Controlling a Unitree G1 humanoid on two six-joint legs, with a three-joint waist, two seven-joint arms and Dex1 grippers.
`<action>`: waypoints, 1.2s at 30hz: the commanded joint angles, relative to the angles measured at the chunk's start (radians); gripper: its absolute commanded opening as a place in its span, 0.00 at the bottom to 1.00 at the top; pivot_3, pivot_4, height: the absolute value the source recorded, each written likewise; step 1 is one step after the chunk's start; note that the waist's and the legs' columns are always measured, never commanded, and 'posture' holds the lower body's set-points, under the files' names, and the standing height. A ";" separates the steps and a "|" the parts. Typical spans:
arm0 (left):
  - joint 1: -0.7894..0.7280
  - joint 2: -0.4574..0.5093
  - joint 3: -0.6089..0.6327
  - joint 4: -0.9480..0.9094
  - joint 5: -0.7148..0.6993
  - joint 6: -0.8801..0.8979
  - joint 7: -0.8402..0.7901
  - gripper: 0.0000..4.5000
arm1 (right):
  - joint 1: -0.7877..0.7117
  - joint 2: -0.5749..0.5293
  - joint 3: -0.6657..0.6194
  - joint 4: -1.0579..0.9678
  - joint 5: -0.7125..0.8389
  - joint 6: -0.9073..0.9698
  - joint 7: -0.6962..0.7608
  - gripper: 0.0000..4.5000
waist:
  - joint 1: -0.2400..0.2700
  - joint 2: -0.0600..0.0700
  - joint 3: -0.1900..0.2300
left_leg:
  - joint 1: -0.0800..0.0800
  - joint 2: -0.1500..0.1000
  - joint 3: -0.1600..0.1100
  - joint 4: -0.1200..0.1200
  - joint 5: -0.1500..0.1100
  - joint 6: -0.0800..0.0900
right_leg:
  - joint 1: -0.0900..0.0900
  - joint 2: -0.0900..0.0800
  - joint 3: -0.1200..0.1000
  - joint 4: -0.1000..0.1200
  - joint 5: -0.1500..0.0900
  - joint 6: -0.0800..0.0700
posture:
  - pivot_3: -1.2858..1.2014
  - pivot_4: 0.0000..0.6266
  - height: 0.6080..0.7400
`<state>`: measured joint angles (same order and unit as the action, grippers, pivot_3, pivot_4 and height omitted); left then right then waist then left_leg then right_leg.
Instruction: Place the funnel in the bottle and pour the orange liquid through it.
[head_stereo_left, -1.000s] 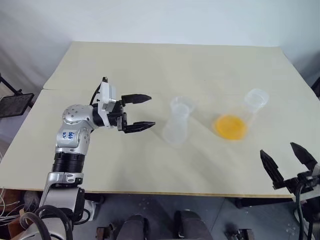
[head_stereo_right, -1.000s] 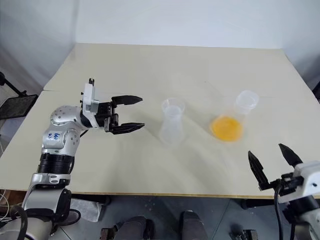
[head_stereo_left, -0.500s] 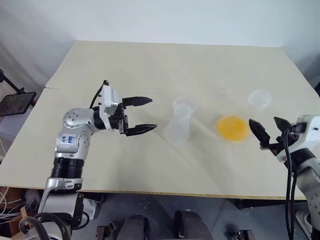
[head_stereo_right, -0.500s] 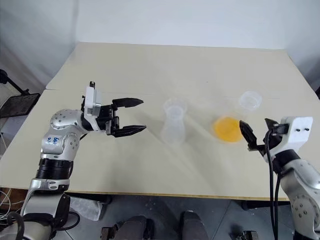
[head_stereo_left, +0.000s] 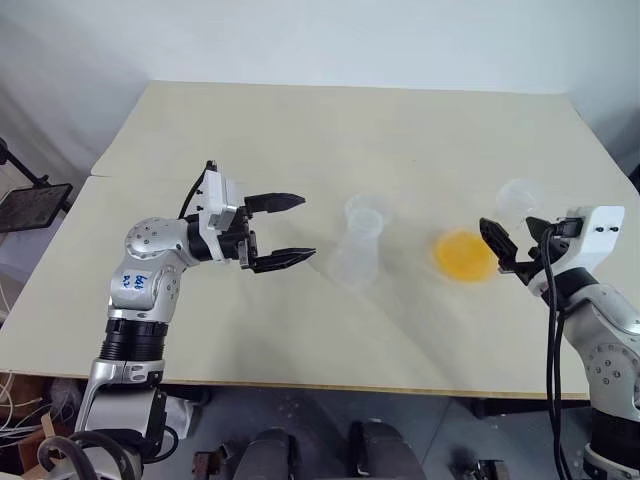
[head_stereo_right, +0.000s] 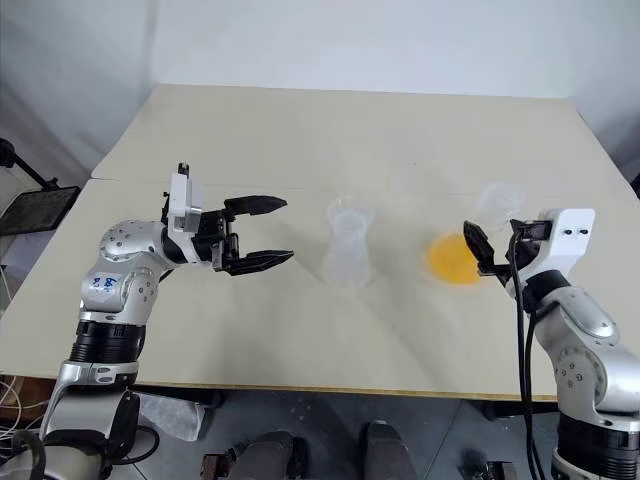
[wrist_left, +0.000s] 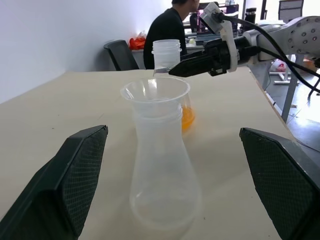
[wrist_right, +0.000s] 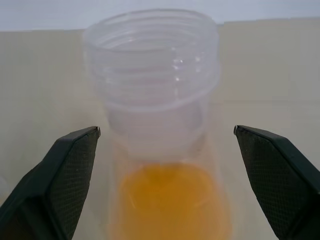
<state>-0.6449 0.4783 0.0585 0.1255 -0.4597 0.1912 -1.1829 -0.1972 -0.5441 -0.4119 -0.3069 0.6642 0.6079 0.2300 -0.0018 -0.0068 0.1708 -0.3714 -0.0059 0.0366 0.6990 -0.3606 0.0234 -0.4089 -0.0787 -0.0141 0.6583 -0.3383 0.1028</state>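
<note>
The bottle (head_stereo_left: 357, 248) stands upright mid-table, clear and empty. A faint flared cone, the funnel (wrist_left: 156, 91), sits in its neck. My left gripper (head_stereo_left: 292, 230) is open and level, a short way to the left of the bottle and pointing at it. To the right stands a second clear flask (head_stereo_left: 519, 196) holding the orange liquid (head_stereo_left: 464, 255) in its base. My right gripper (head_stereo_left: 516, 243) is open at that flask; in the right wrist view its ribbed neck (wrist_right: 152, 75) stands just ahead, between the two fingers (wrist_right: 60, 175), apart from both.
The beige table (head_stereo_left: 300, 130) stretches wide behind both flasks. A black stand (head_stereo_left: 30, 205) is off its left edge. In the left wrist view a person in a dark top (wrist_left: 172, 25) sits beyond the table near chairs.
My right arm moved level from the table's near right corner forward to the orange flask, its fingers now framing the neck. The left gripper and both flasks stayed put.
</note>
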 joint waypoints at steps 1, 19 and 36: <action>-0.008 0.005 0.006 -0.041 -0.022 -0.003 0.001 1.00 | -0.033 0.007 -0.010 0.009 -0.018 -0.044 0.016 1.00 | -0.001 0.000 0.000 | 0.000 0.000 0.000 0.000 0.000 0.000 | 0.000 0.000 0.000 0.000 0.000 0.000 | 0.52 0.24 1.00; -0.011 0.003 0.004 -0.046 -0.024 -0.007 0.004 1.00 | -0.163 0.048 0.038 0.148 -0.103 -0.128 0.056 1.00 | -0.002 0.000 0.000 | 0.000 0.000 0.000 -0.001 0.000 0.000 | 0.000 0.000 0.000 -0.001 0.000 0.000 | 0.52 0.24 1.00; -0.002 0.011 0.009 -0.059 -0.028 0.001 0.009 1.00 | -0.148 0.086 0.039 0.130 -0.062 -0.175 0.116 0.59 | -0.006 0.000 0.000 | 0.000 0.000 0.000 -0.001 0.000 0.000 | 0.000 0.000 0.000 -0.001 0.000 0.000 | 0.52 0.24 1.00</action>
<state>-0.6448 0.4800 0.0574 0.0940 -0.4671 0.1966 -1.1746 -0.3452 -0.4640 -0.3619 -0.1253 0.5685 0.4488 0.3131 -0.0075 -0.0064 0.1710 -0.3716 -0.0057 0.0364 0.6974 -0.3606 0.0234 -0.4095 -0.0788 -0.0145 0.6573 -0.3383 0.1028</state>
